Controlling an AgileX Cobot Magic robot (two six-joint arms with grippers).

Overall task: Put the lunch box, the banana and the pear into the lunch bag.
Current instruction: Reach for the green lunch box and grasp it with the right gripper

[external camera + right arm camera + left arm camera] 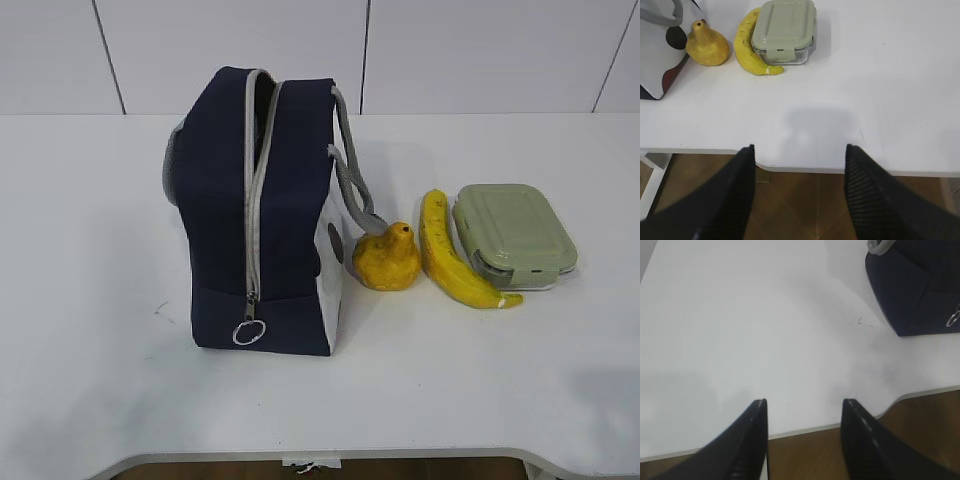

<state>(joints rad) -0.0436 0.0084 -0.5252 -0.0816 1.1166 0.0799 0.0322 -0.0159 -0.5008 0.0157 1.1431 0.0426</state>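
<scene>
The navy lunch bag (262, 210) stands upright left of centre on the white table, its grey zipper open along the top and down the front, ring pull (248, 333) low. To its right lie the pear (386, 257), the banana (446, 256) and the green-lidded lunch box (514, 234) in a row. The right wrist view shows the pear (707, 45), banana (749, 47), lunch box (784, 31) and a bag corner (657, 55) far ahead. My right gripper (799, 150) is open and empty over the table's front edge. My left gripper (804, 404) is open and empty; the bag corner (917, 290) is at upper right.
The white table (100, 250) has a front edge with a notch (310, 462) near the middle. Brown floor (800, 210) shows below both grippers. A white panelled wall (450, 50) stands behind the table. Neither arm shows in the exterior view.
</scene>
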